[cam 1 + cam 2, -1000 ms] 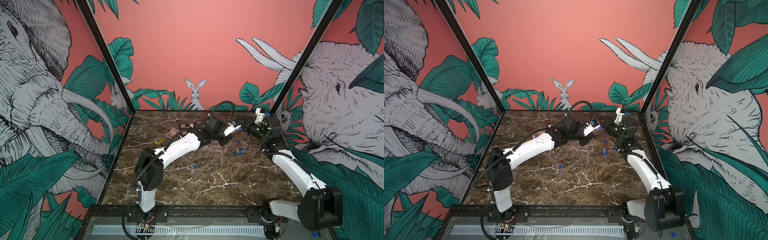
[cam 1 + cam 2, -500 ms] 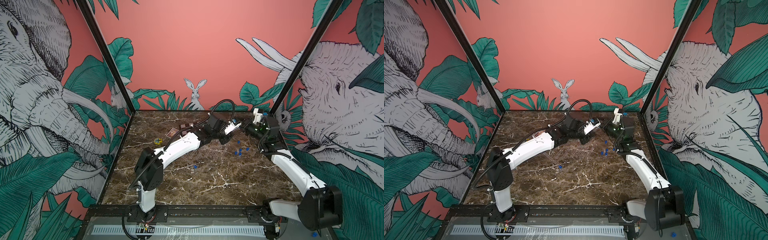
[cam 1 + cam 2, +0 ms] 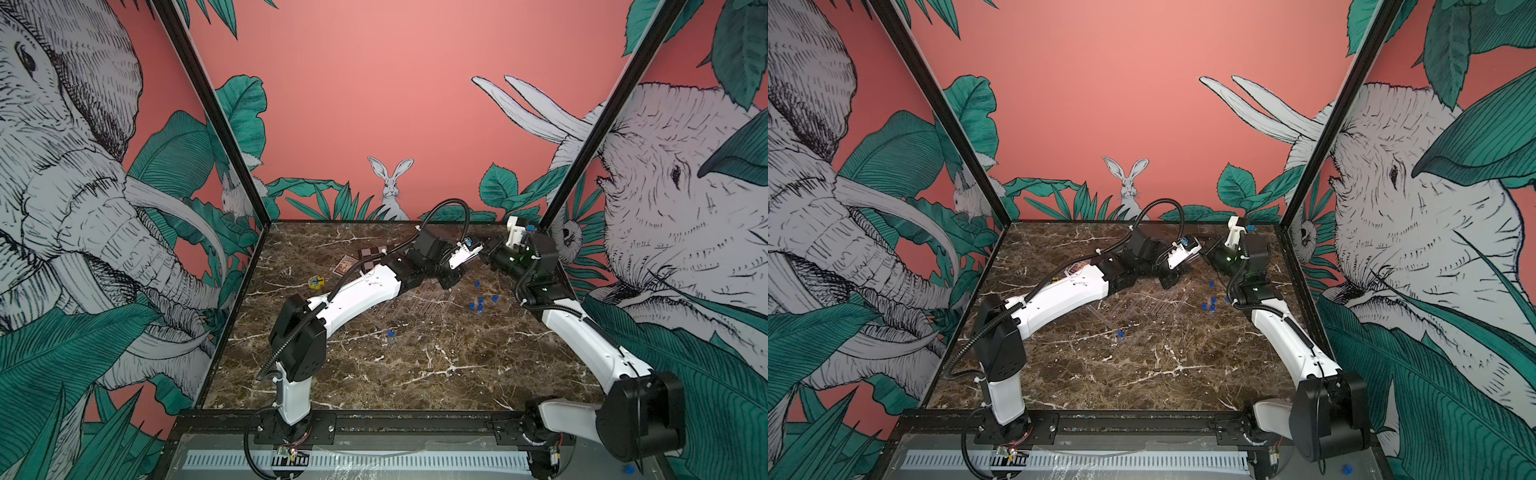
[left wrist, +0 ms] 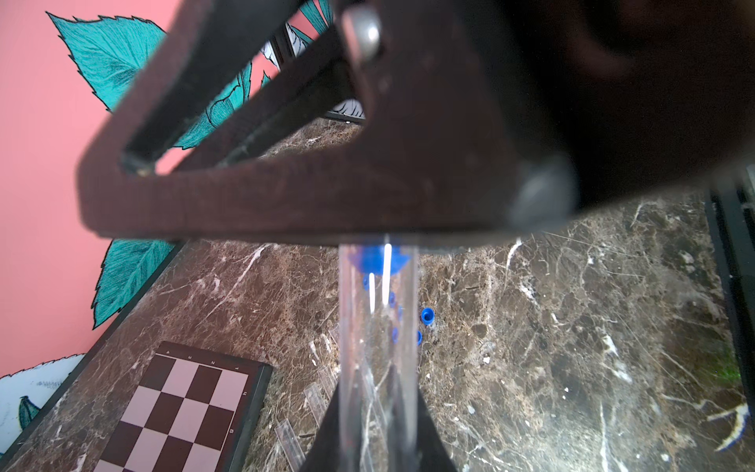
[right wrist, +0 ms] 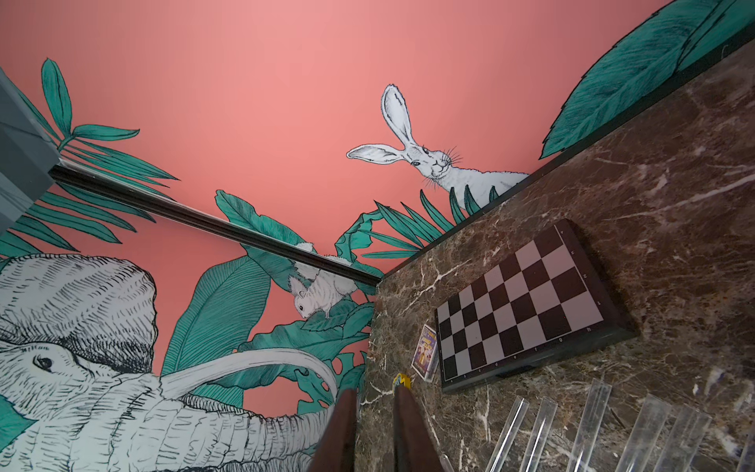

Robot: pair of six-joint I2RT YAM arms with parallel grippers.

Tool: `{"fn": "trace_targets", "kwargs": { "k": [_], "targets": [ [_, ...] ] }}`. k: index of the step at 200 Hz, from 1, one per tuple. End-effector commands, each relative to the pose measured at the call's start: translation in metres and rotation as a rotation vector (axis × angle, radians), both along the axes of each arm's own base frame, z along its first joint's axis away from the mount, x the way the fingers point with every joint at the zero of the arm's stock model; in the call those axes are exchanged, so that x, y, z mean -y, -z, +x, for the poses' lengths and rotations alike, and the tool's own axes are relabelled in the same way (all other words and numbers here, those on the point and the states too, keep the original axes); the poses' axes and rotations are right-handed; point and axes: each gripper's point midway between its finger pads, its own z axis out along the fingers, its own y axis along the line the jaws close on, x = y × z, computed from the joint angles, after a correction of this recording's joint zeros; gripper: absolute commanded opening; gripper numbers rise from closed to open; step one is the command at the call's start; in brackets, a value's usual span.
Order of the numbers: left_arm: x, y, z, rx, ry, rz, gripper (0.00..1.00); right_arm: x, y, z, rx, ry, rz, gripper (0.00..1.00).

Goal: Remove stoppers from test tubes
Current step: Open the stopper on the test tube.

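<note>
Left pincer [image 4: 378, 408] clamps tube [image 4: 378, 347] steady near chessboard [image 4: 184, 408] so right pincer [image 5: 372, 402], grip unclear, can pull blue stopper [image 4: 374, 259]

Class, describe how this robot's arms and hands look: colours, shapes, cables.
The left arm and right arm have white shells, black joints and black ribbed cables. The right hand has slim dark-brown fingers; a green light glows near its wrist.
</note>
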Motion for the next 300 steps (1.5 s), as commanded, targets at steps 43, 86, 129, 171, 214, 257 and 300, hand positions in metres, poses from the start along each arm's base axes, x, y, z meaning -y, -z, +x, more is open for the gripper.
{"fn": "trace_targets", "kwargs": {
  "k": [43,86,129,171,214,257,300],
  "targets": [
    [0.000,-0.023,-0.006,0.012,0.008,-0.044,0.00,0.006,-0.034,0.000,0.073,0.040,0.027,0.15],
    [-0.001,-0.022,-0.006,0.009,0.008,-0.044,0.00,0.007,-0.036,0.000,0.075,0.046,0.029,0.14],
    [-0.002,-0.021,-0.005,0.007,0.006,-0.042,0.00,0.008,-0.038,0.001,0.081,0.053,0.030,0.19],
    [-0.001,-0.021,-0.006,0.004,0.007,-0.042,0.00,0.009,-0.040,0.001,0.086,0.052,0.034,0.02],
    [0.000,-0.022,-0.006,0.003,0.011,-0.046,0.00,0.005,-0.035,0.001,0.073,0.027,0.042,0.00],
    [0.001,-0.024,-0.006,0.007,0.009,-0.058,0.00,-0.001,-0.023,0.005,0.044,0.008,0.087,0.00],
    [-0.002,-0.018,-0.005,0.010,0.001,-0.051,0.00,0.012,-0.020,0.018,0.043,0.010,0.206,0.00]
  ]
}}
